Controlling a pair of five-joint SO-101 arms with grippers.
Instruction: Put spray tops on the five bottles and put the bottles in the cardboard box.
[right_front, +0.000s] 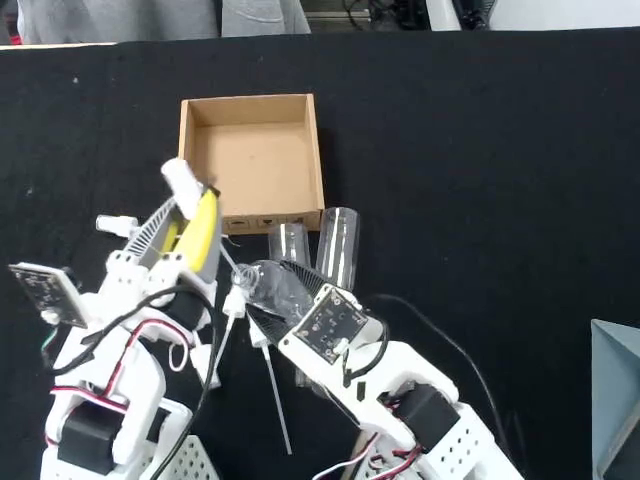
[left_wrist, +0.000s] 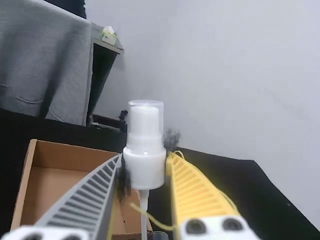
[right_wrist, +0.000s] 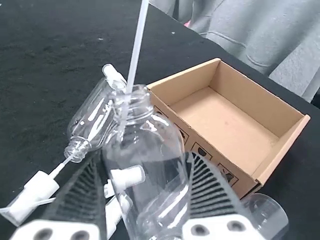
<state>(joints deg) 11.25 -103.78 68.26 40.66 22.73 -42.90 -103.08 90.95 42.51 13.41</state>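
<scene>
Raised left gripper (left_wrist: 145, 159) clamps a spray top (left_wrist: 144, 127); right gripper (right_wrist: 144, 160) grips a tilted bottle (right_wrist: 142, 132).

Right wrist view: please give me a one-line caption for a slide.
Right claw grips a clear plastic bottle with a thin white tube in its neck, near an open brown cardboard box.

1. cardboard box (right_front: 186, 150): the near outer wall carries a short row of small dark printed pictograms (right_wrist: 200, 150), each in a square frame, side by side along the lower part of the wall.
2. Right wrist view: at least three frames can be made out. One outline resembles a cup or glass; the others are too small to identify.
3. No letters, words or numbers can be read.
</scene>
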